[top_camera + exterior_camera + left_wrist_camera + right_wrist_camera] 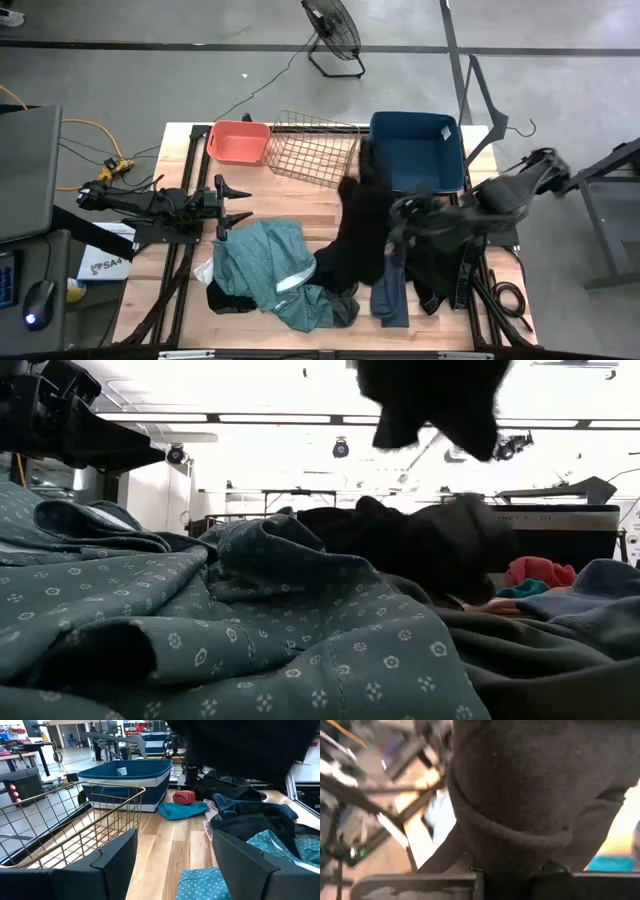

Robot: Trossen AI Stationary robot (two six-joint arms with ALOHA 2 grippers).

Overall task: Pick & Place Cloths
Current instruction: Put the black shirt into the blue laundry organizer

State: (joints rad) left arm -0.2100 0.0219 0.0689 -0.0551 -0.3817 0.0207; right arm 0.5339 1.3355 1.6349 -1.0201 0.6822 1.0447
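Holding: right gripper (392, 215) clamped on black garment (362, 235), lifted above the table beside dark blue bin (417, 150).
Waiting: left gripper (238, 203), fingers spread, nothing held, near wire basket (312, 148).
Lying: teal shirt (262, 262) and other cloths heaped on table (300, 200).

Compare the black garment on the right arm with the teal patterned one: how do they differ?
The black garment hangs lifted, pinched in the right gripper, its jaws shut on it; the teal garment lies crumpled on the table. The black garment is plain and dark; the teal garment carries a small white print. The teal garment lies by the left gripper, jaws open, untouched. Both are soft cloth.
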